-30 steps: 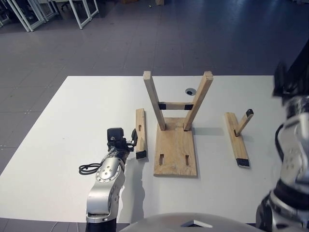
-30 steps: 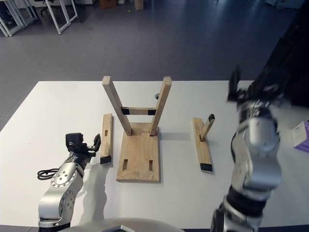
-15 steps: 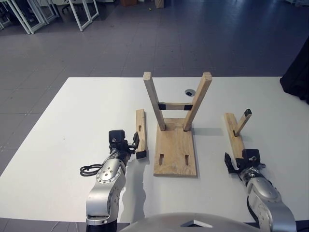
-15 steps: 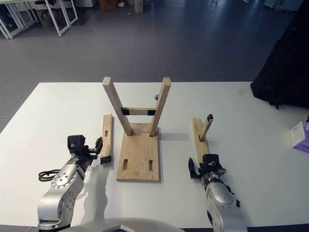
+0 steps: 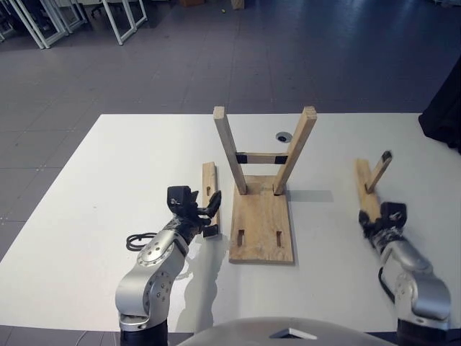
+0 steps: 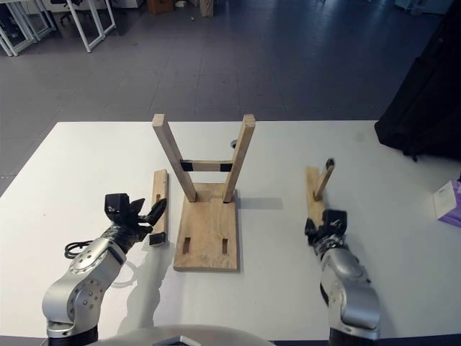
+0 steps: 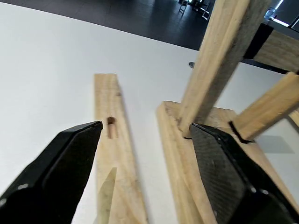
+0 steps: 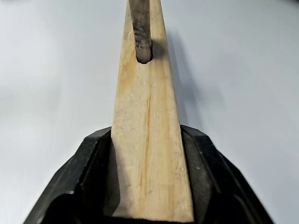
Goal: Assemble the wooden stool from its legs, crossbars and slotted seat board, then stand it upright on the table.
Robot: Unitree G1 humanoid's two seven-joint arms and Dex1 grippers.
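The slotted seat board (image 5: 261,223) lies flat mid-table. Two legs joined by a black-ended crossbar (image 5: 261,157) stand in its far slots. A loose leg (image 5: 209,189) lies just left of the board. My left gripper (image 5: 204,213) is open at that leg's near, black-capped end; in the left wrist view its fingers (image 7: 70,158) straddle the leg (image 7: 112,154) and the board's edge (image 7: 175,149). On the right, my right gripper (image 5: 386,219) is shut on the near end of another leg (image 5: 368,184), which carries a slanting crossbar (image 5: 379,167). The right wrist view has that leg (image 8: 148,135) pinched between the pads.
A black cable (image 5: 138,238) loops out from my left arm. A round hole (image 5: 284,135) sits in the tabletop behind the stool. A black bag (image 6: 425,108) stands off the right edge, and a purple box (image 6: 450,202) lies at the far right.
My right arm came down from raised and closed on the right leg's near end; the leg has shifted to the right and farther away. My left gripper has edged toward the loose leg.
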